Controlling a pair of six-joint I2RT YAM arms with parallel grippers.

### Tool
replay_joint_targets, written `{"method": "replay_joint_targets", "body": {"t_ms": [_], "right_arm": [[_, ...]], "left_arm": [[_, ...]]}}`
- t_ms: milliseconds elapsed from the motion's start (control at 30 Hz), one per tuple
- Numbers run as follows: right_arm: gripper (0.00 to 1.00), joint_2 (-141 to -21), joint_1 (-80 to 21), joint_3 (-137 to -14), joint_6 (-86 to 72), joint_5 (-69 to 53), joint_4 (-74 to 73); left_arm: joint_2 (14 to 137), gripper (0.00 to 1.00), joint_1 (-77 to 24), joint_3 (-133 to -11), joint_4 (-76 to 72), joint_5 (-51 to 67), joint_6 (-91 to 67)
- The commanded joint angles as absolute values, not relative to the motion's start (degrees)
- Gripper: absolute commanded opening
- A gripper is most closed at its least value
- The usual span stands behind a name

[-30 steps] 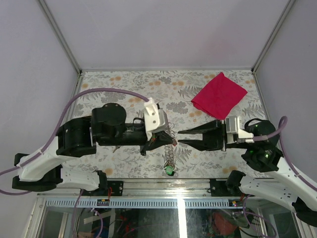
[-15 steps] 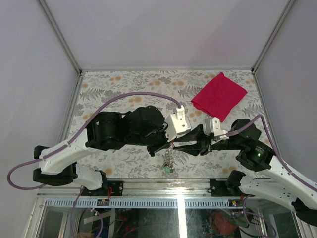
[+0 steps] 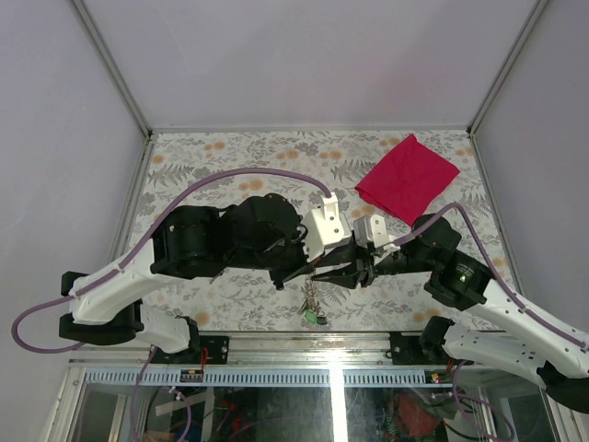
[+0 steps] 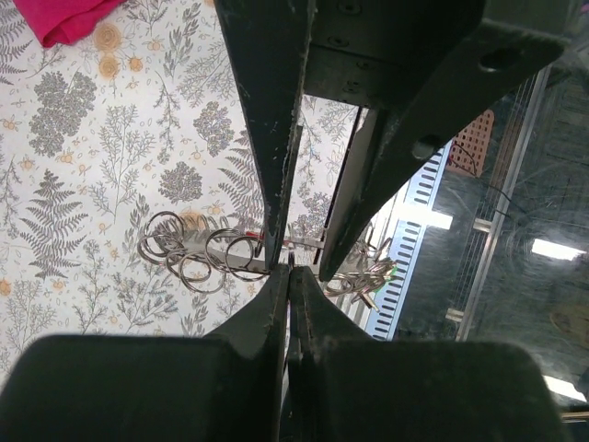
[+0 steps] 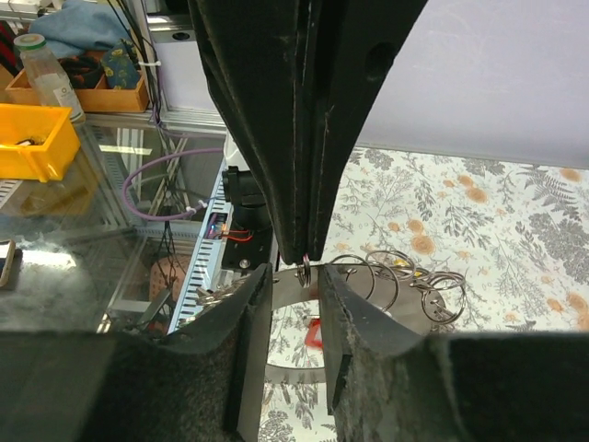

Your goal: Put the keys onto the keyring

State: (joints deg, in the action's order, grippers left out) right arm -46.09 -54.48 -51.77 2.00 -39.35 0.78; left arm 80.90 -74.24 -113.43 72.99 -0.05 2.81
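My left gripper (image 3: 310, 273) is shut on a small ring (image 5: 304, 270) of the keyring chain, near the table's front edge. From that ring a string of silver rings (image 4: 198, 253) and a bunch of metal pieces (image 4: 361, 276) hang down to the green tag (image 3: 316, 316). My right gripper (image 5: 294, 274) faces the left one tip to tip. It is open, with its fingers (image 5: 258, 304) on either side of the pinched ring and a gap left. Below the ring, between those fingers, shows a red key head (image 5: 313, 331). I cannot pick out a yellow key.
A red cloth (image 3: 408, 177) lies at the back right of the flowered table (image 3: 212, 157). The metal front rail (image 3: 304, 343) runs just in front of the hanging tag. Both arms crowd the front middle of the table.
Both arms have closed in on each other. The left gripper lowered the ring chain a little, and the right gripper advanced left until its fingers straddle the held ring.
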Motion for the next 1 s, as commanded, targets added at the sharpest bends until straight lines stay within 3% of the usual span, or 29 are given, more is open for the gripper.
{"method": "replay_joint_targets", "body": {"t_ms": [0, 67, 233, 333, 467, 767, 967], "right_arm": [[0.26, -47.0, -54.8, -52.6, 1.5, -42.4, 4.9], [0.11, -47.4, -54.8, -52.8, 1.1, -43.3, 5.6], [0.0, -48.6, -54.8, -54.5, 0.1, -44.4, 4.8], [0.0, -49.0, -54.8, -55.3, -0.6, -43.7, 4.6], [0.0, -45.9, -54.8, -51.1, -1.6, -42.0, 12.7], [0.0, -40.9, -54.8, -40.7, -8.8, -38.0, 45.3], [0.0, -43.8, -54.8, -39.4, -16.2, -37.7, 62.5]], "left_arm": [[80.0, 0.0, -74.4, -115.1, 71.2, 0.1, 3.9], [80.0, 0.0, -74.4, -115.0, 71.2, 0.0, 4.1], [79.8, 0.0, -74.4, -114.8, 71.0, 0.0, 4.3], [78.4, 0.02, -74.4, -113.6, 69.2, -0.3, 4.4], [73.4, 0.17, -74.4, -109.0, 61.1, -0.4, 4.3], [56.2, 0.23, -74.4, -91.8, 32.5, 1.7, 2.2], [52.6, 0.26, -74.4, -87.4, 24.8, 5.9, 2.6]]}}
